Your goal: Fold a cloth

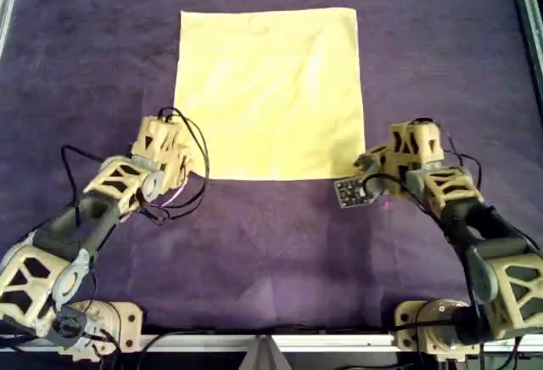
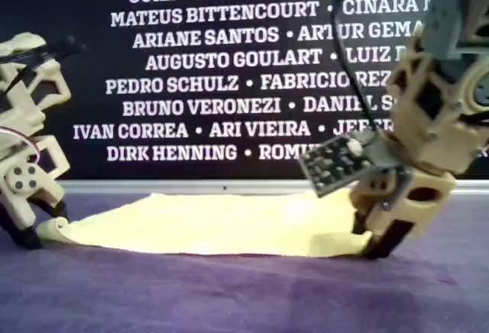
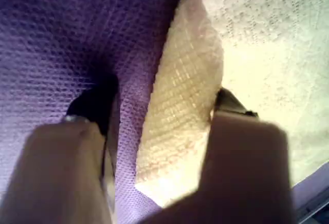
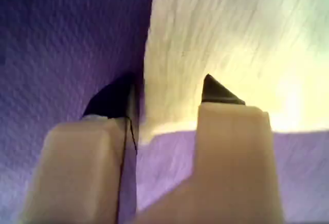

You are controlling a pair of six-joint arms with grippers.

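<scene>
Purple felt table (image 1: 271,251) carries the pale yellow square cloth (image 1: 270,94); my left tool (image 3: 159,131) and right tool (image 4: 167,111) straddle its near corners, spread, ungripped; uneven closing could pinch felt or miss

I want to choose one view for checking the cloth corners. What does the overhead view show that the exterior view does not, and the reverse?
Only the overhead view shows the whole square outline of the cloth on the purple felt, and both arms from base to gripper, one at each near corner. Only the exterior view shows height: the near edge lies low, the corner at that view's left is bunched up by a gripper, and a dark wall with white names stands behind. Both show the cloth unfolded and a gripper at each near corner.
</scene>
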